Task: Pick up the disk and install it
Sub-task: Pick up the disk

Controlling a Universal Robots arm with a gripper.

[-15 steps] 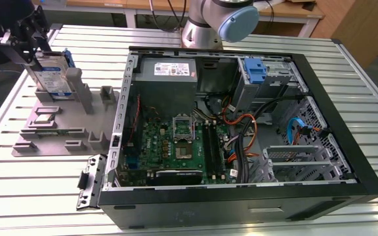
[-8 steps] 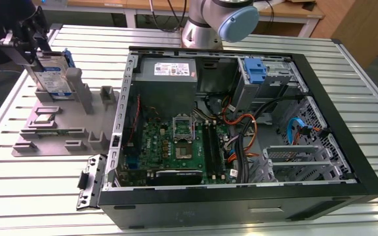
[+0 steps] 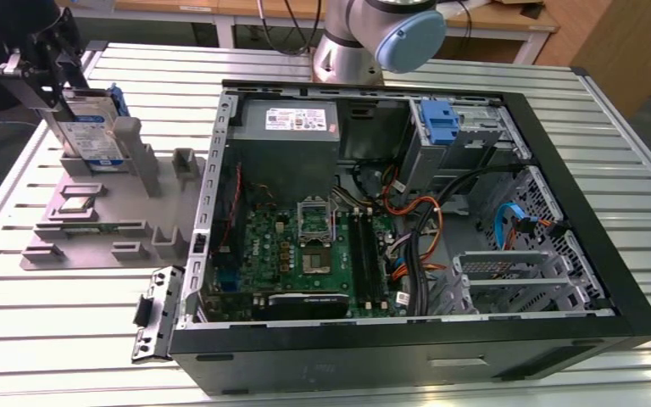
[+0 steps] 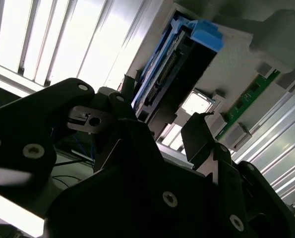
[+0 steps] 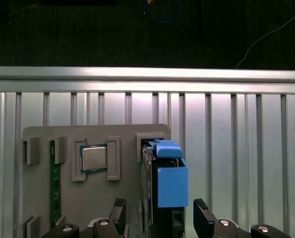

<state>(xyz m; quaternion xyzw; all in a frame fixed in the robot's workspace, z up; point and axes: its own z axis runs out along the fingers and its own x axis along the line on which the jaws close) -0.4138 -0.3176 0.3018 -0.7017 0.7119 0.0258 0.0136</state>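
The disk (image 3: 86,131) stands on edge in a slot of the grey holder block (image 3: 99,233), on the table at the exterior view's left, outside the computer case. Its white-and-blue label and blue frame (image 5: 171,184) show. My gripper (image 3: 58,88) hangs right at the disk's upper end. In the first wrist view the gripper (image 5: 159,212) is open, with one black fingertip (image 5: 118,208) on each side of the disk and a gap to it on both sides. The second wrist view has the disk's blue edge (image 4: 199,33) beyond the gripper (image 4: 159,111).
The holder block (image 5: 90,206) also carries a square processor chip (image 5: 93,158) and a green memory strip (image 5: 52,183). The open computer case (image 3: 597,254) fills the exterior view's right, with a power-supply box (image 3: 292,119), a motherboard (image 3: 303,254) and a blue latch (image 3: 441,123). The arm's base (image 3: 354,42) stands behind it.
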